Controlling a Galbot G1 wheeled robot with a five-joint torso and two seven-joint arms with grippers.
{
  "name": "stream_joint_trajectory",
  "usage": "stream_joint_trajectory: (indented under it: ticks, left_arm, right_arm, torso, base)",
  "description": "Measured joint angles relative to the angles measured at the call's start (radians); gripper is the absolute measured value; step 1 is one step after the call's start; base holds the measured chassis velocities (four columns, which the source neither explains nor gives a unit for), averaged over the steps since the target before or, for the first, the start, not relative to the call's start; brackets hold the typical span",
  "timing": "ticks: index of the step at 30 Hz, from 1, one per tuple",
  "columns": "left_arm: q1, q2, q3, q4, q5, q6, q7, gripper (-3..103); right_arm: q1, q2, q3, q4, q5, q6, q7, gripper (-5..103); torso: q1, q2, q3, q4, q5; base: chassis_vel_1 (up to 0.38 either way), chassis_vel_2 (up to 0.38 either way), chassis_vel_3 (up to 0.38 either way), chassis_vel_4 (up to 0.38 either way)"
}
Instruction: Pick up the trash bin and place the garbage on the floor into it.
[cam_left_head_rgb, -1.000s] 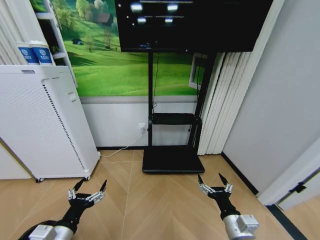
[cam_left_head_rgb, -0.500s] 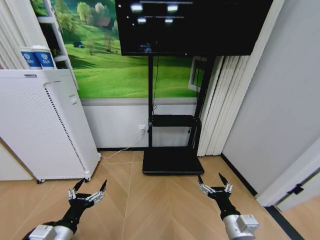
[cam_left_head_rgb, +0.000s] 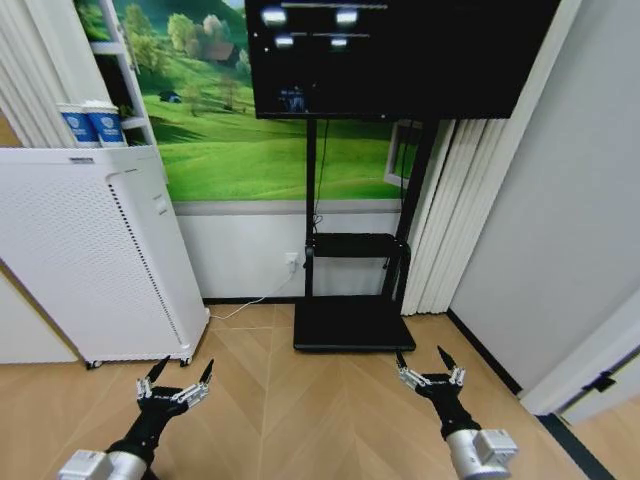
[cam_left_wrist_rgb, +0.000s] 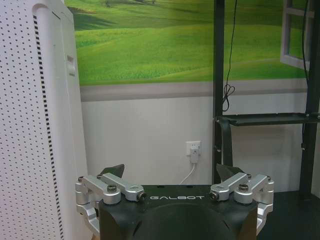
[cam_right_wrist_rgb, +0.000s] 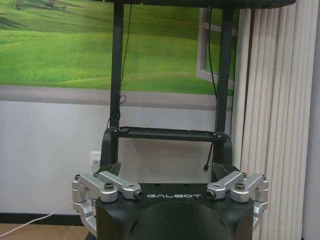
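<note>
Left hand (cam_left_head_rgb: 177, 384) and right hand (cam_left_head_rgb: 428, 366) held low over bare herringbone floor (cam_left_head_rgb: 300, 400), fingers spread wide, holding nothing. Ahead: black TV stand (cam_left_head_rgb: 352, 322), white air purifier (cam_left_head_rgb: 90, 255) to the left. Trash bin and garbage out of frame. Risk: clipping stand or purifier while turning to search.

The floor (cam_left_head_rgb: 300, 400) — light tan wooden boards laid in a herringbone pattern, the seams meeting in zigzag lines that run away from the camera. It lies flat and fills the lower part of the head view, reaching back to a dark skirting at the foot of the white wall and rightward to the grey wall. In the right wrist view a small strip of the same tan boards (cam_right_wrist_rgb: 30, 232) shows at the wall's base — a white cable lies across it.
</note>
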Motion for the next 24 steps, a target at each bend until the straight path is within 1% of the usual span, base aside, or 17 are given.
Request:
stream_joint_trajectory:
  ticks: [2, 5, 11, 13, 16, 18, 22, 24]
  left_arm:
    - [0.0, 0.0, 0.0, 0.0, 0.0, 0.0, 0.0, 100]
    - [0.0, 0.0, 0.0, 0.0, 0.0, 0.0, 0.0, 100]
    - [0.0, 0.0, 0.0, 0.0, 0.0, 0.0, 0.0, 100]
    - [0.0, 0.0, 0.0, 0.0, 0.0, 0.0, 0.0, 100]
    - [0.0, 0.0, 0.0, 0.0, 0.0, 0.0, 0.0, 100]
    - [0.0, 0.0, 0.0, 0.0, 0.0, 0.0, 0.0, 100]
    - [0.0, 0.0, 0.0, 0.0, 0.0, 0.0, 0.001, 100]
    - [0.0, 0.0, 0.0, 0.0, 0.0, 0.0, 0.001, 100]
  right_arm:
    - [0.0, 0.0, 0.0, 0.0, 0.0, 0.0, 0.0, 100]
    - [0.0, 0.0, 0.0, 0.0, 0.0, 0.0, 0.0, 100]
    - [0.0, 0.0, 0.0, 0.0, 0.0, 0.0, 0.0, 100]
    - [0.0, 0.0, 0.0, 0.0, 0.0, 0.0, 0.0, 100]
    - [0.0, 0.0, 0.0, 0.0, 0.0, 0.0, 0.0, 100]
    - [0.0, 0.0, 0.0, 0.0, 0.0, 0.0, 0.0, 100]
    - [0.0, 0.0, 0.0, 0.0, 0.0, 0.0, 0.0, 100]
    - [0.0, 0.0, 0.0, 0.0, 0.0, 0.0, 0.0, 100]
  torso:
    - [0.002, 0.007, 0.004, 0.0, -0.0003]
    - [0.006, 0.018, 0.011, 0.0, 0.0005]
    - [0.014, 0.038, 0.024, 0.0001, 0.0003]
    - [0.018, 0.051, 0.032, 0.0001, -0.0001]
    - [0.021, 0.056, 0.035, 0.0001, -0.0001]
    - [0.025, 0.069, 0.044, 0.0, 0.0]
    - [0.032, 0.088, 0.055, 0.0001, 0.0]
    - [0.033, 0.09, 0.057, 0.0001, 0.0]
  base:
    - [0.039, 0.009, -0.018, -0.024]
    - [-0.061, -0.054, 0.029, 0.05]
    - [-0.035, -0.037, 0.036, 0.034]
    - [0.0, 0.0, 0.0, 0.0]
    - [0.0, 0.0, 0.0, 0.0]
    - [0.0, 0.0, 0.0, 0.0]
    - [0.074, 0.056, -0.076, -0.064]
    - [0.098, 0.103, -0.084, -0.107]
